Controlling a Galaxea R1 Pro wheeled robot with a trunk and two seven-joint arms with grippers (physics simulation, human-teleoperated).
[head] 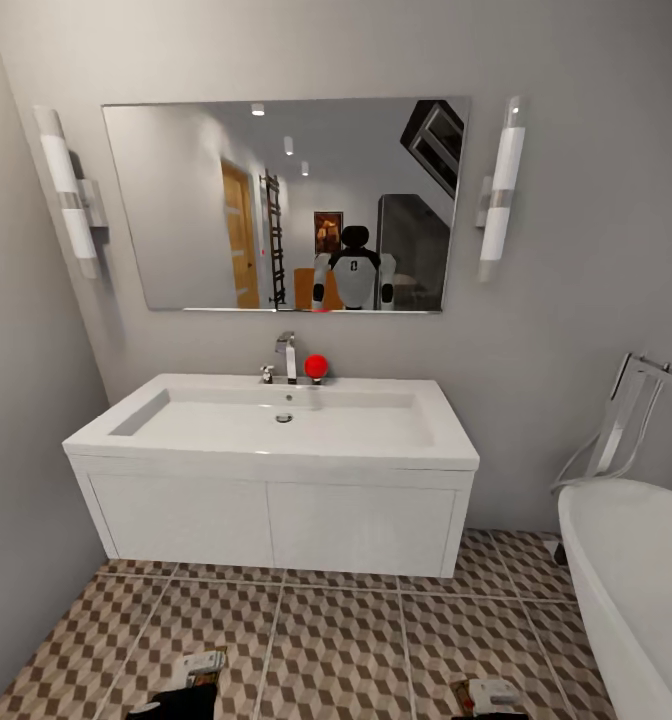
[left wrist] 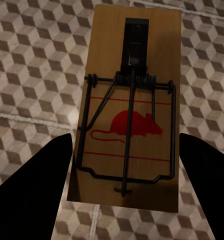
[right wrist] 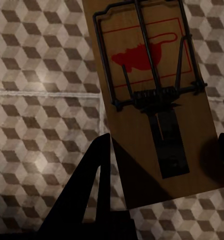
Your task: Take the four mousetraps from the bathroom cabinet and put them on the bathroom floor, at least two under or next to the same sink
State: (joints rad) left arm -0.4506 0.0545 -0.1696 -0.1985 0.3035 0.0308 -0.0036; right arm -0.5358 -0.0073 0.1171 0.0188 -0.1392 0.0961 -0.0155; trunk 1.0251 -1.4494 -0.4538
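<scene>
Both grippers [left wrist: 124,165] [right wrist: 162,165] point down at the bathroom floor [head: 346,640], each clamping a mousetrap [left wrist: 129,110] [right wrist: 152,100].

Two wooden mousetraps, one [left wrist: 129,110] and another [right wrist: 154,95], each bearing a red mouse print and wire spring bar, above the cube-patterned bathroom floor [head: 346,650].

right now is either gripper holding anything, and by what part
Each holds a mousetrap by the long side edges of its wooden base: the left gripper near the bar end of its mousetrap, the right gripper near the end of its mousetrap.
</scene>
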